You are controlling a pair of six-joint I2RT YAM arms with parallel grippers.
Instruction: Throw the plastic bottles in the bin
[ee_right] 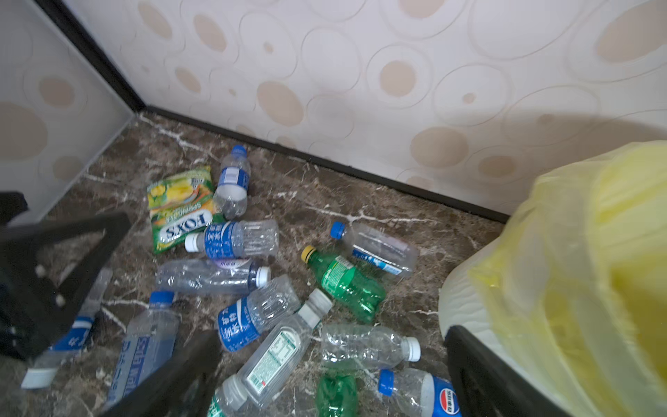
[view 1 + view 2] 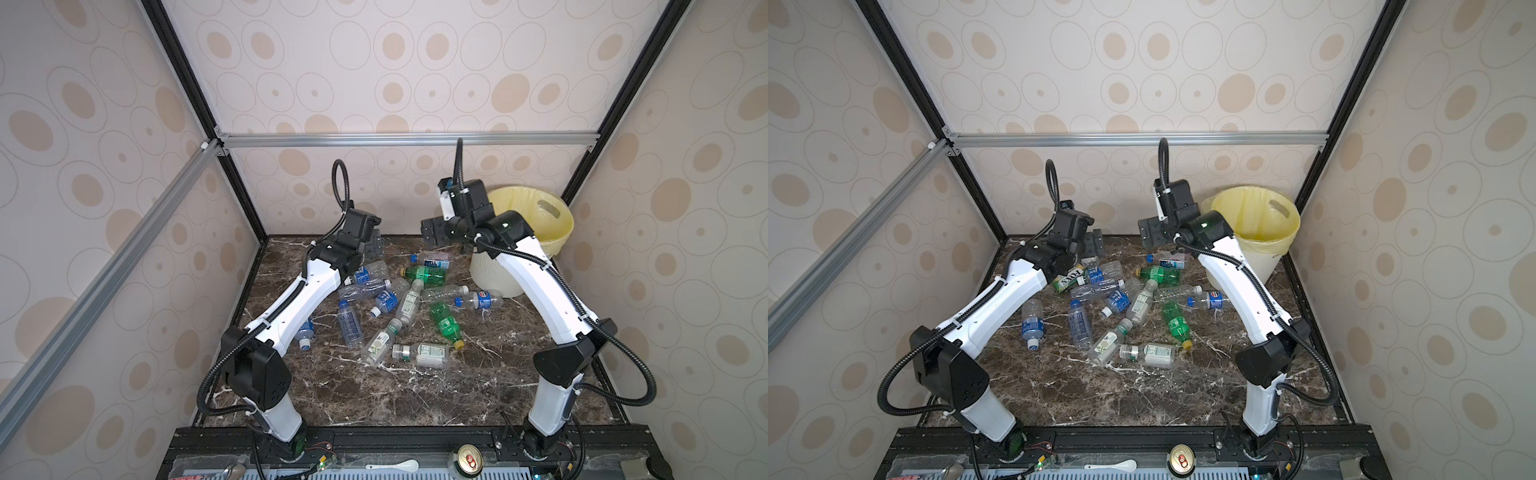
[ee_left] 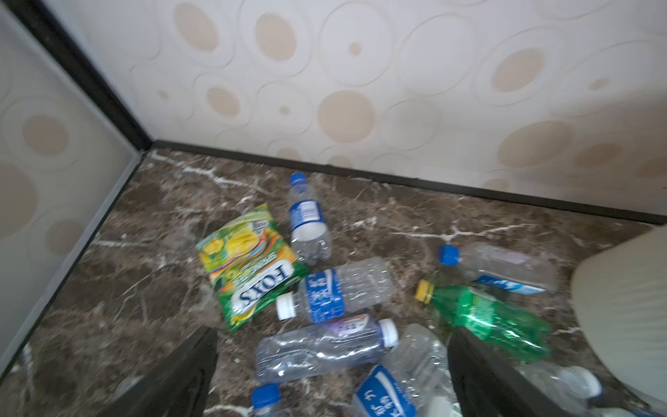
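Left gripper: your left gripper [image 3: 334, 335] is hanging over the pile's back left, black fingers [image 3: 173, 375] wide apart, holding nothing.
Snack packet: a flat, shiny yellow-green snack packet [image 3: 249, 263] is lying just beside a blue-capped bottle [image 3: 308, 220].
Plastic bottles: the plastic bottles [image 2: 409, 303] are lying on their sides in a loose pile on the dark, stone-look table [image 2: 415, 399], mostly clear, thin and crinkly.
Green bottle: a shiny green bottle [image 2: 446, 324] with a yellow cap is lying on the pile's right.
Right gripper: your right gripper [image 1: 326, 339] is hanging near the bin [image 2: 484, 270], fingers wide apart, holding nothing.
Bin: the round, white, ribbed bin is standing in the back right corner, a thin yellow bag [image 2: 557, 232] folding over its rim.
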